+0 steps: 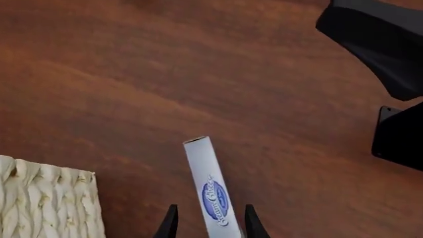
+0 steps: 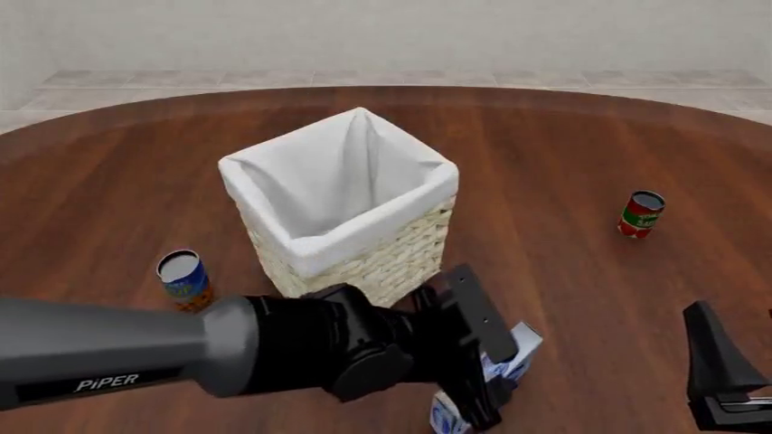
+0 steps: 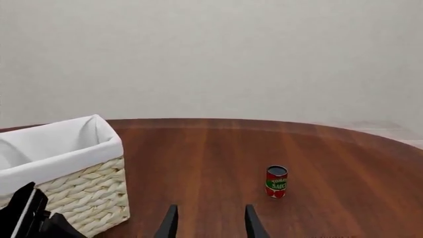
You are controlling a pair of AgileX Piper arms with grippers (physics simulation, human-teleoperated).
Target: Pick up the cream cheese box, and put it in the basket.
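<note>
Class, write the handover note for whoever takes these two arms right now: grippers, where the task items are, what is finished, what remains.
Left gripper: fingers either side of the cream cheese box, which stands on edge; grip not confirmable.
Right gripper: open, holding nothing, facing the red can.
Basket: upright mid-table, nothing visible inside; the box is just in front of it.
Done: approach to the box.
Left: secure it, lift it, put it in the basket.
</note>
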